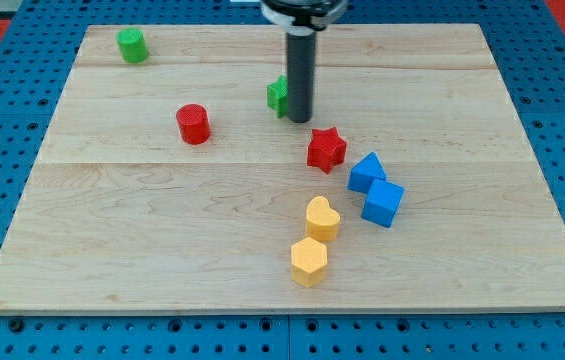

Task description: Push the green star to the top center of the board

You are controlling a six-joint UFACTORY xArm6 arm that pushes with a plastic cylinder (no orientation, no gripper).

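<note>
The green star [278, 95] lies on the wooden board [162, 230] a little above the middle, mostly hidden behind my rod; only its left part shows. My tip [300, 119] rests on the board right against the star's right and lower side. The rod rises from there to the view's top.
A red star [326, 149] lies just below and right of my tip. A red cylinder [193, 124] lies to the left, a green cylinder [133, 45] at the top left. Two blue blocks [366, 172] [383, 203] and two yellow blocks [322, 218] [309, 261] lie lower right.
</note>
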